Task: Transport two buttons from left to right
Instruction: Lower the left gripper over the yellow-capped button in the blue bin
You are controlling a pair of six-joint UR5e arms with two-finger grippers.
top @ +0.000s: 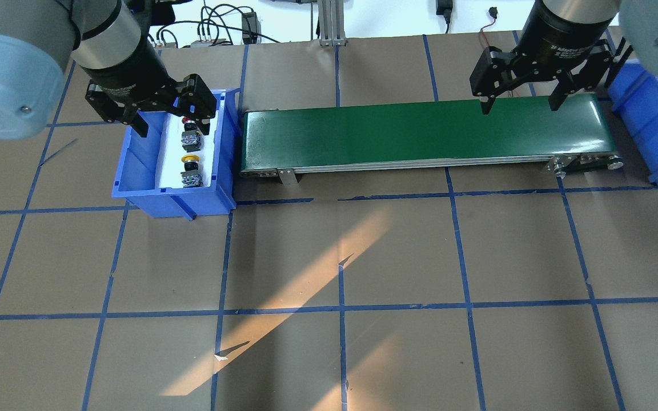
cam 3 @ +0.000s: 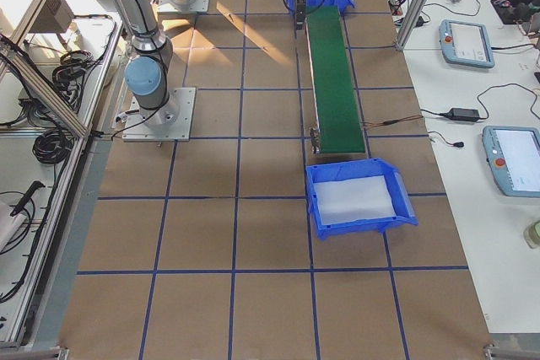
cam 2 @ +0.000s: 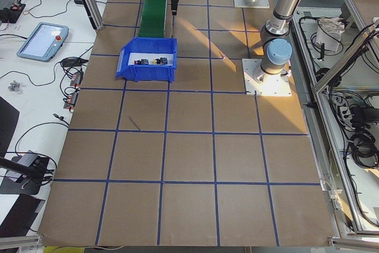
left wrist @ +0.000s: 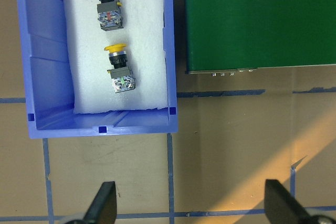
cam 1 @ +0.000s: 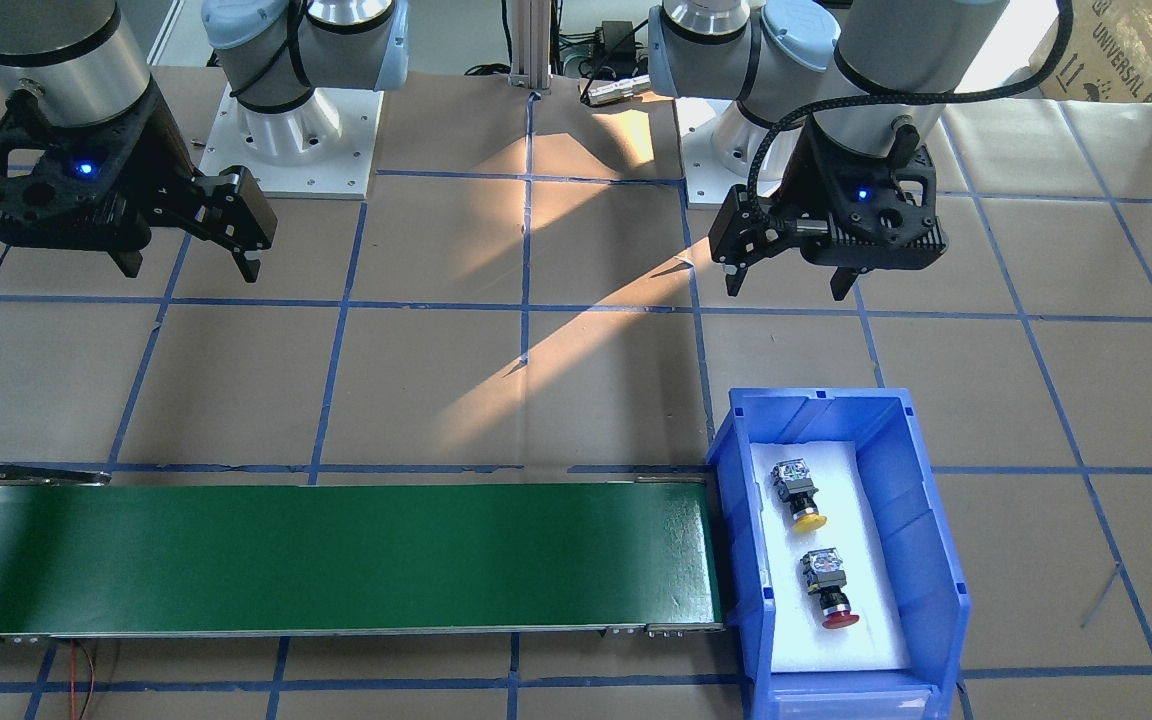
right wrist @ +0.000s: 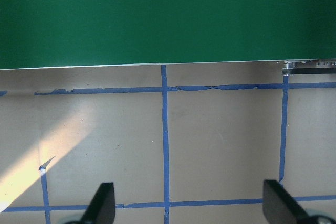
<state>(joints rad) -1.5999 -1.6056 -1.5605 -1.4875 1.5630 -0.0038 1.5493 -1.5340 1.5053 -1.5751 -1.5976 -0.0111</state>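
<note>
- A cardboard box at 1 o'clock in the front-facing view reads "UNIVERSAL". The right arm has "2F Adaptive" printed on its wrist.
- The left arm points straight down over the counter. The left jaws are spread wide and empty, at 12 o'clock from the blue bin.
- The right jaws are also spread wide and empty, at 12 o'clock from the green belt, towards its 9 o'clock end.
- Both buttons lie on white foam in the bin. The yellow button is at 12 o'clock from the red button, and the two do not touch.

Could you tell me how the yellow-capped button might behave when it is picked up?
The yellow button looks rigid, so it should not flex. Its round cap overhangs the blocky body, so it may pivot if gripped by the cap. Lying on its side on white padding, it probably won't roll.
</note>
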